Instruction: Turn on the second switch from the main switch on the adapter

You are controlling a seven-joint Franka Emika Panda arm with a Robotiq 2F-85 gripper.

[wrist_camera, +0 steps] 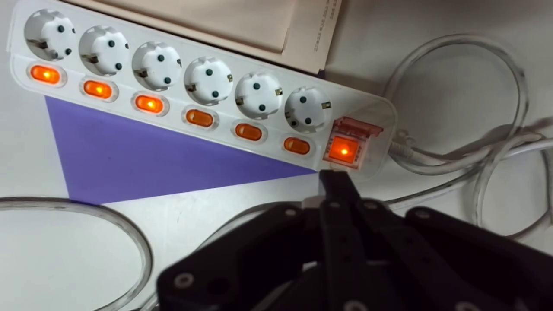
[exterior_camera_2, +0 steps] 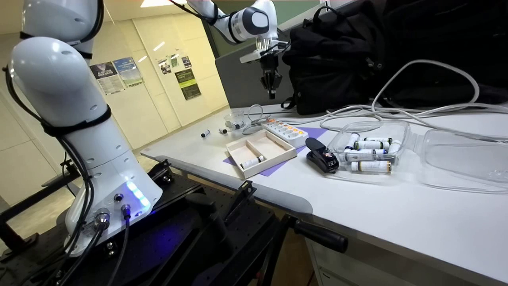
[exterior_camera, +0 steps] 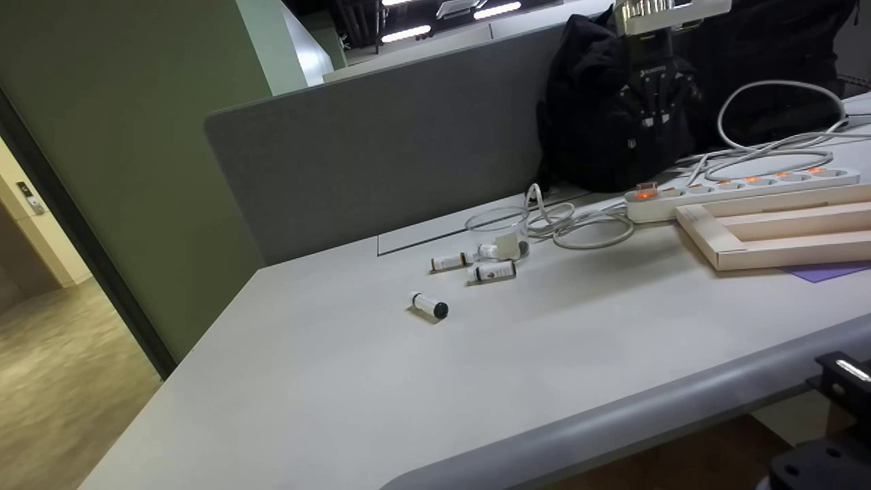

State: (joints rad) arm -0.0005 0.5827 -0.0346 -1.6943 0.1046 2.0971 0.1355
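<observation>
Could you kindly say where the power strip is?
In the wrist view, the power strip stretches from upper left past centre, beside the wooden tray and partly over the purple sheet.

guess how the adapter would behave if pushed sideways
The adapter would probably stay stiff: it looks like one long, straight plastic body. Lying flat and low, it seems likelier to slide than tip. The looped cable looks flexible and might drag on one end.

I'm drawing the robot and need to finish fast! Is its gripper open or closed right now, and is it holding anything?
Gripper: closed, holding nothing that I can see.
</observation>
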